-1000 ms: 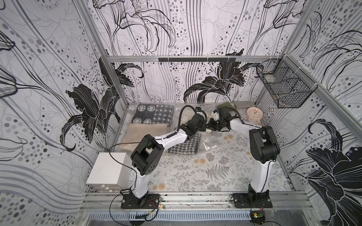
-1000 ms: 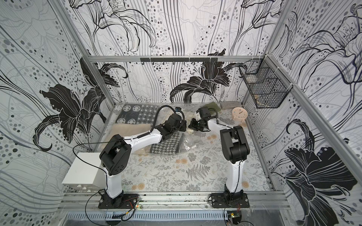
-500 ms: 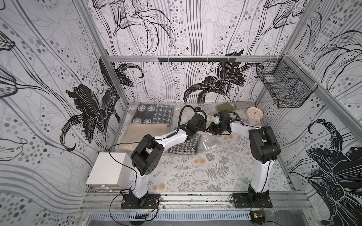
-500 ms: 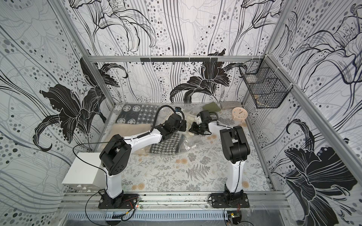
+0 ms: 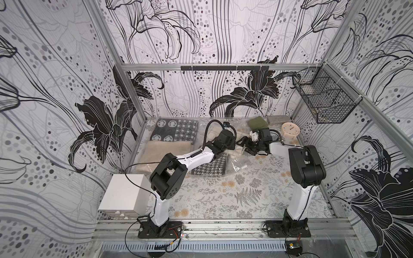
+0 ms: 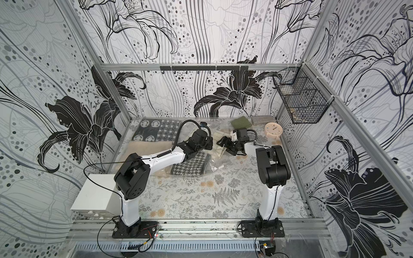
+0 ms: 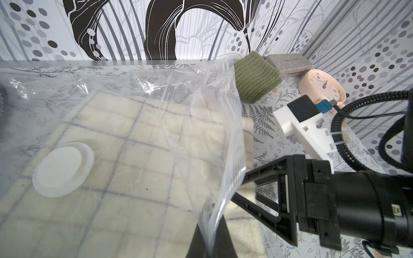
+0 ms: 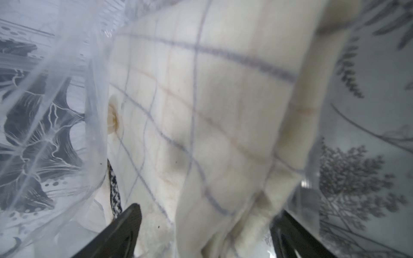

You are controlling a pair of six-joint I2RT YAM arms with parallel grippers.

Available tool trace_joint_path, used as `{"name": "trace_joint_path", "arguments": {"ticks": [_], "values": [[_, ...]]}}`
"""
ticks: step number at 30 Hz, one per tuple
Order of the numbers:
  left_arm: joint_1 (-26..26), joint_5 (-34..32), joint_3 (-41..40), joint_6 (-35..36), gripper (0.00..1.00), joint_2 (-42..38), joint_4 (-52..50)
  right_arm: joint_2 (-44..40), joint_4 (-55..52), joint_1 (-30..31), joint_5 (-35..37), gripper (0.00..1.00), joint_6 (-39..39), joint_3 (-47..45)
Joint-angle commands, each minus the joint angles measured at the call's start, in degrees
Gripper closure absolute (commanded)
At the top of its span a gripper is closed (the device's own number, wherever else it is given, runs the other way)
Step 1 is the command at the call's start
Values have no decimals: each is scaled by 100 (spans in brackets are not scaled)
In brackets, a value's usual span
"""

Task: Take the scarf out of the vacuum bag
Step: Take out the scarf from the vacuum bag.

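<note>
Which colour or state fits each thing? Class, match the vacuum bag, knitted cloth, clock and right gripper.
Things:
1. vacuum bag
2. knitted cloth
3. clock
4. right gripper

Colour or state:
A. open
B. olive green
C. clear
D. pale peach

Pairs: 1-C, 2-B, 3-D, 4-A
</note>
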Motion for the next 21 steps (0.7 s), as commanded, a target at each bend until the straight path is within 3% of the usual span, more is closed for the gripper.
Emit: {"name": "trace_joint_path", "arguments": {"ticks": [1, 11, 15, 21], "values": [[30, 33, -72, 97, 100, -38, 373, 143, 387, 18, -5, 9, 262, 43], [25, 86, -92, 106, 100, -77, 402, 503, 679, 20, -41, 13, 576, -2], [20, 136, -139, 115, 100, -60, 461, 597, 777, 21, 353, 20, 697, -90], [11, 236, -171, 97, 100, -13, 482, 1049, 1521, 103, 231, 53, 1062, 68]]}}
